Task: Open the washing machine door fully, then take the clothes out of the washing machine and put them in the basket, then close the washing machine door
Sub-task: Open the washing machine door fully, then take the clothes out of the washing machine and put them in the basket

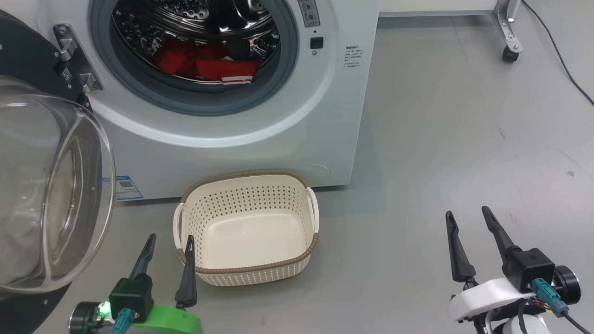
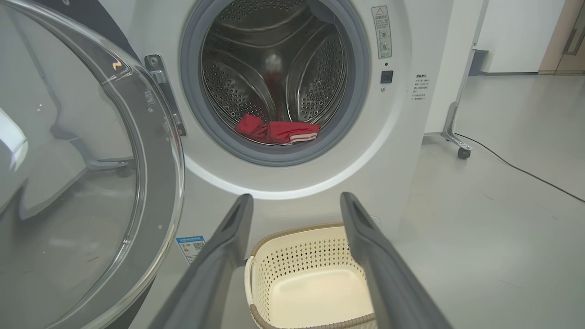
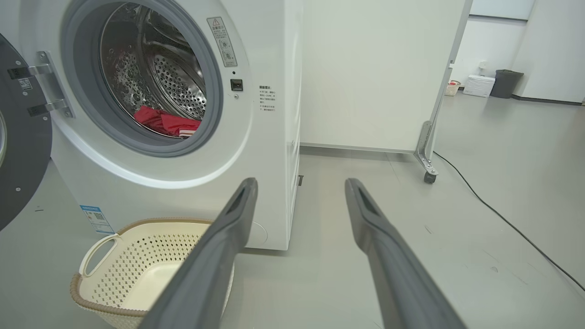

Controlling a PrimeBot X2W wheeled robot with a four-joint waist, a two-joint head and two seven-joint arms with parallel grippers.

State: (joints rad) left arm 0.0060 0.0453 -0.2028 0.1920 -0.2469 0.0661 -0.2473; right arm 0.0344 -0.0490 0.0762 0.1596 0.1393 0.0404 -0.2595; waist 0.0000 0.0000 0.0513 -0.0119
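**Door swung wide, red laundry in the drum**

The left gripper (image 1: 171, 237), lowest in the head view, hovers with its two dark fingers spread apart and nothing between them. One fingertip overlaps the near left corner of the basket (image 1: 246, 173); whether it touches the brown rim cannot be told. Just beside it, the washing machine door (image 1: 46, 185) stands swung out to the left on its hinge, its clear glass bowl bulging toward the camera inside the black rim. The washing machine (image 1: 334, 116) stands behind it, its round opening uncovered. The clothes (image 1: 204, 65), bright red with a white-striped hem, lie in a heap at the bottom of the steel drum (image 1: 185, 14), just behind the grey gasket (image 1: 195, 99). The basket sits on the grey floor (image 1: 441, 139) close in front of the machine, below the opening, with its perforated walls and smooth cream bottom in plain sight. A small blue sticker (image 1: 123, 185) marks the machine's lower left front. The right gripper (image 1: 467, 212) hangs over bare floor well apart from the basket, fingers likewise parted and grasping nothing.
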